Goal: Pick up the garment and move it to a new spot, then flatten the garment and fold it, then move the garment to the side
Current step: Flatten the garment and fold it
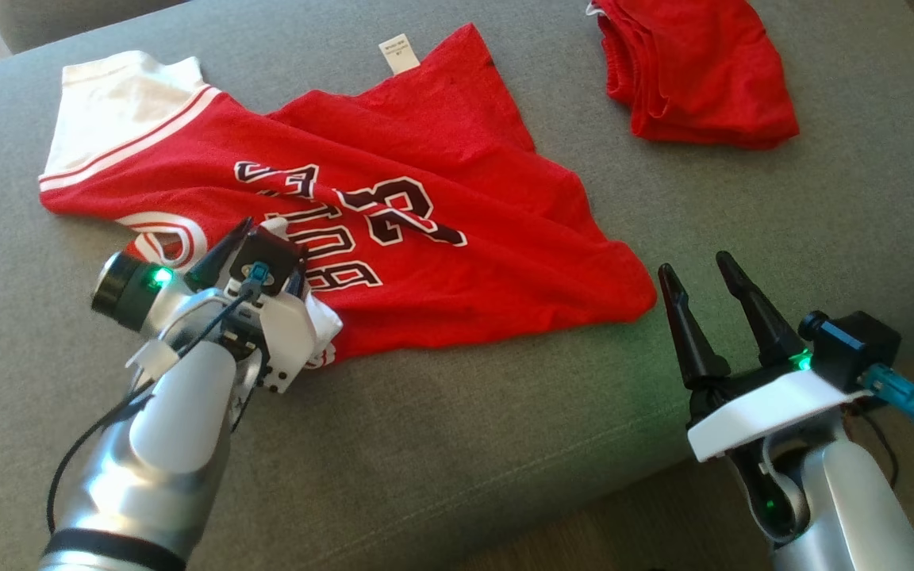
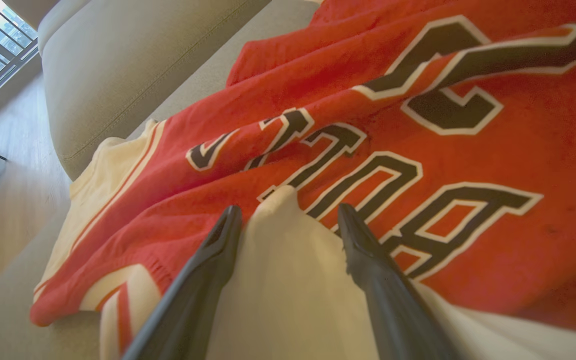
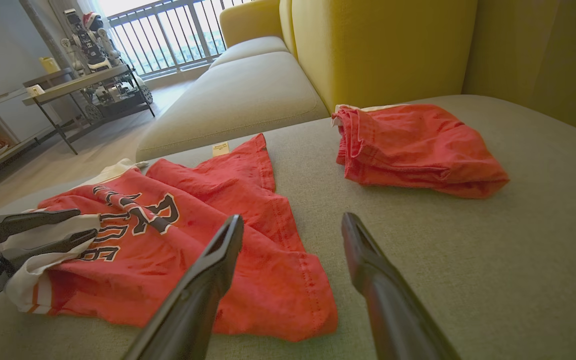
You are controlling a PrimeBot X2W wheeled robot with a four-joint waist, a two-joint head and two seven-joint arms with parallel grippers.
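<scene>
One red jersey (image 1: 505, 238), rumpled, white-sleeved.

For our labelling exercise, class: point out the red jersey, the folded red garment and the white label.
red jersey (image 1: 520, 262), head view, on plain red fabric beside the number.
folded red garment (image 1: 695, 71), head view, middle of its top layer.
white label (image 1: 399, 54), head view, its centre.

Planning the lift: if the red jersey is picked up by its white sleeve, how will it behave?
Probably floppy: the red jersey lies in soft folds, so it should drape from the white sleeve. Likely light, being thin fabric. It may drag and bunch on the grey cushion.
</scene>
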